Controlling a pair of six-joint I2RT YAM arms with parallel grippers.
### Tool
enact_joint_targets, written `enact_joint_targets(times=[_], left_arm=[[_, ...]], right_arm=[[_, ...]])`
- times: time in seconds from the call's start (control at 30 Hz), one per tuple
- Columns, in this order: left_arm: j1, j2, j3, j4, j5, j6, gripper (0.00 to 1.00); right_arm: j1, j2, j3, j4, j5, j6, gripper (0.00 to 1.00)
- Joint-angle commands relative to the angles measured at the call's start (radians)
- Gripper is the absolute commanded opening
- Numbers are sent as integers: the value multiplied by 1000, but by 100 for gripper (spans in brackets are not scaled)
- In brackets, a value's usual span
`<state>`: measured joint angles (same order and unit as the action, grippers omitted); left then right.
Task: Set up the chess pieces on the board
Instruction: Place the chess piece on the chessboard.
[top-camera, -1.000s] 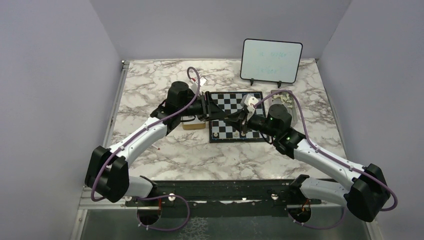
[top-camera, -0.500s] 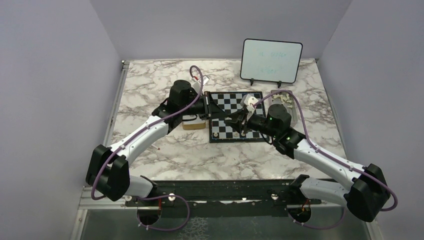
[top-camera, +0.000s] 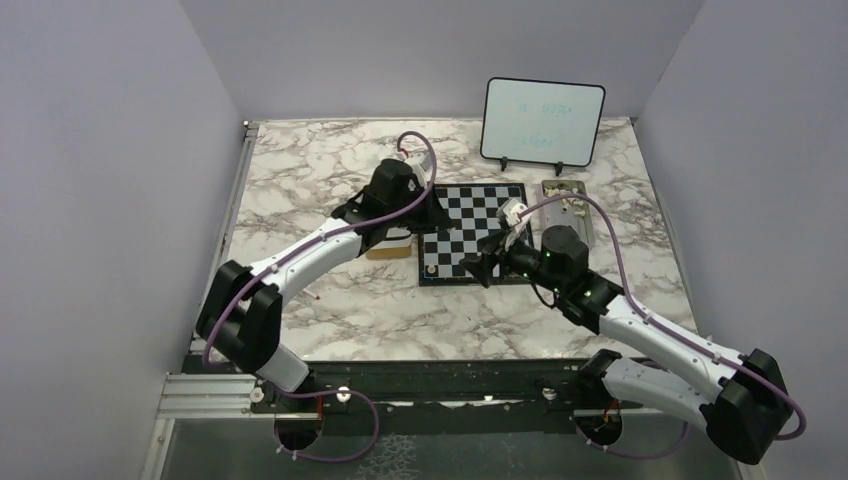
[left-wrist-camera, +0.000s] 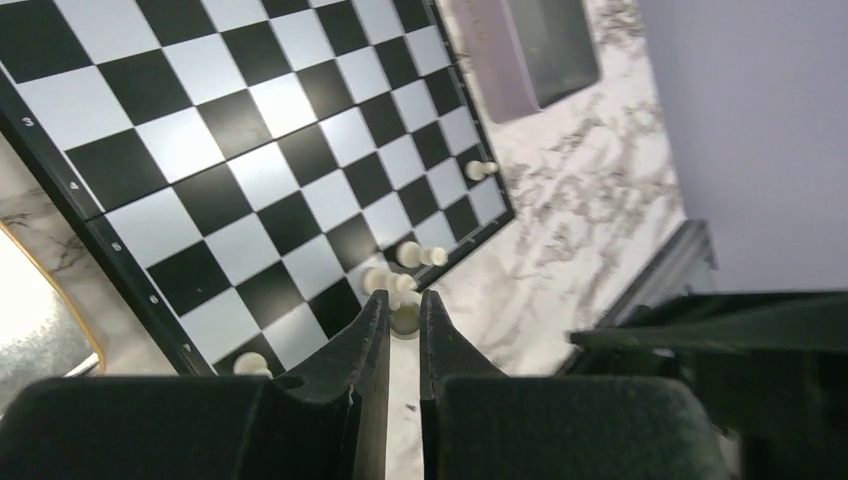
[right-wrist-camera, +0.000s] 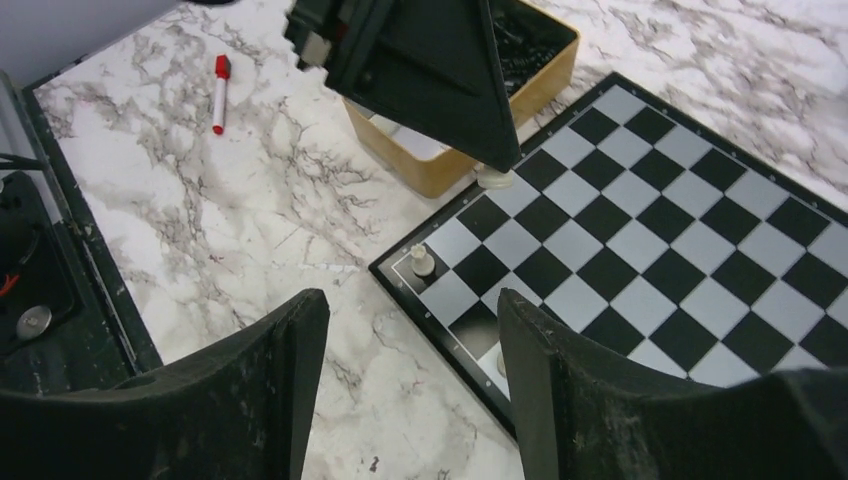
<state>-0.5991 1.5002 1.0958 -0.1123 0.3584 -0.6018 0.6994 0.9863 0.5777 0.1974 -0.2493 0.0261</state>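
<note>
tabletop (top-camera: 300, 160): marble, both arm bases at its near edge.
left arm (top-camera: 310, 250): elbow bent close to its base. Forearm runs diagonally forward-right, wrist above the board's left edge, claw pitched down.
right arm (top-camera: 660, 335): elbow folded at near right. Forearm stretched low toward the left, wrist over the board's near-right part, claw aimed left along the near rows.
whiteboard (top-camera: 543, 122): upright at far right, behind the board.
board (top-camera: 470, 215): flat, mid-tabletop, between tan box and metal tray.
tan box (right-wrist-camera: 440, 175): against or just beside the board's left edge, can't tell which. Dark items inside.
metal tray (top-camera: 566, 186): just right of the board. Pale bits inside, too small to make out.
left claw (left-wrist-camera: 404, 298): fingers pinched nearly together on a cream piece (right-wrist-camera: 493, 180) held in the air above the board's left side, next to the tan box.
right claw (right-wrist-camera: 408, 300): fingers spread wide, nothing between them, hovering above the middle of the board's near side.
red marker (right-wrist-camera: 220, 90): lying on the marble left of the tan box, well apart from the board.
chess pieces (right-wrist-camera: 423, 262): a few cream ones upright in the board's near row, one on the near-left corner square.
</note>
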Motion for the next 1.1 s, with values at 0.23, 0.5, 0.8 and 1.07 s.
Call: enact_joint_targets(times=[0.23,0.5,0.8,1.07], left_arm=[[-144,244,98,73,-431,120,9],[-193,325,44,207,-591,132,9],[-210,375,9,250,-610,120,12],[-218,368,10,200,-581,101,33]], right_arm=[[5,-237,-89,-162,315,172,71],[5,-318,-90,-277,399,199,72],[5,-341,-96,-281,400,199,73],[5,-320,-107,-279,405,218,73]])
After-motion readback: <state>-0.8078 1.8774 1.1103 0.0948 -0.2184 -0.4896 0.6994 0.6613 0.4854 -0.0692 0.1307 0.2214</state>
